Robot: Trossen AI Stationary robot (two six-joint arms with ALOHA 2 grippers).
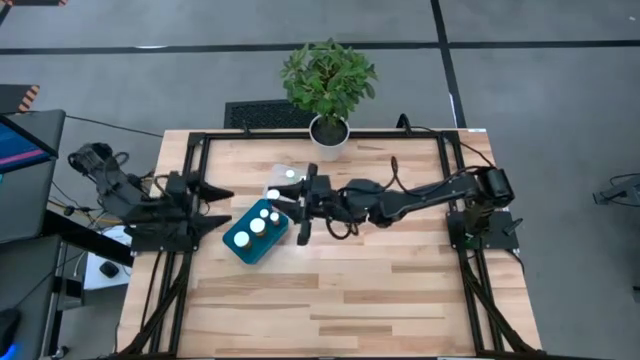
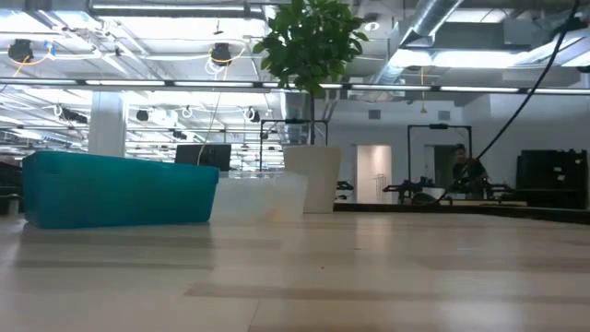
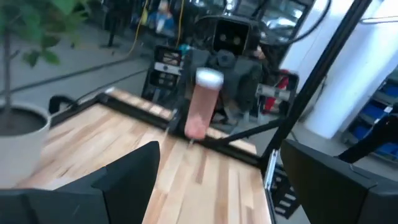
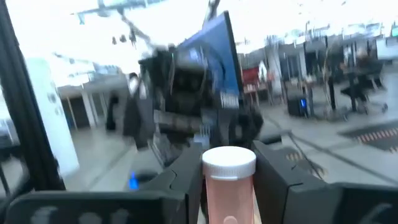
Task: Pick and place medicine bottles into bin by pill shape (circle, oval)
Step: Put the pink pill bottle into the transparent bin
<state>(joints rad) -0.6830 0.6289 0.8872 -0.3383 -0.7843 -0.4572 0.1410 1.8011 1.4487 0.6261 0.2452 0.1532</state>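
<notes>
The pale wooden bench (image 1: 350, 290) carries a teal rectangular plastic bin (image 1: 255, 232) holding white-capped bottles. Left of the bin, the left end effector (image 1: 222, 208) moves with fingers spread wide. Just right of the bin, the right end effector (image 4: 227, 186) grips a translucent orange white-capped medicine bottle (image 4: 228, 180) upright above the bench.

The high view looks straight down on the whole bench (image 1: 340, 290), while the low view sits at its surface and looks level across the planks to the teal bin (image 2: 120, 189), the clear bin (image 2: 260, 197) and the plant pot (image 2: 313, 175), which the high view shares. Each wrist view looks out close past its own dark fingers; both catch the orange bottle (image 3: 202, 106) above the bench.
</notes>
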